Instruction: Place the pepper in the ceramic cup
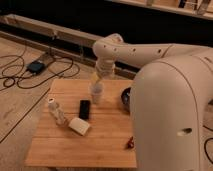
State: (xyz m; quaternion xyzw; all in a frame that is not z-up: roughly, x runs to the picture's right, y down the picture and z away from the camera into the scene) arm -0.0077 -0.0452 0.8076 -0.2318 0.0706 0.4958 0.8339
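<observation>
"Where has the pepper got to?"

"Near right corner of the wooden table (pixel 55 147), close to the front edge. The pepper (pixel 130 143) is a small, glossy, dark-red sliver lying flat on the wood. It sits right against the robot's big white body (pixel 170 125), which hides part of it."

"What else is on the near side?"

"A little further in, left of centre, there's a white block (pixel 80 126). A small clear bottle (pixel 57 111) is just beside it on the left. A flat black object (pixel 85 109) lies just beyond the block."

"And the containers?"

"The ceramic cup (pixel 96 93) stands upright past the black object, about mid-table. It's pale and handleless, and well apart from the pepper. I can't see into it from here. To its right a dark bowl (pixel 126 97) peeks out from behind the robot's body, and whatever it holds is hidden."

"The gripper?"

"The gripper (pixel 98 80) hangs right over the cup's mouth, on the end of the arm (pixel 130 50) that reaches in from the right. It is partly open, but I can't tell whether it is holding anything."
</observation>
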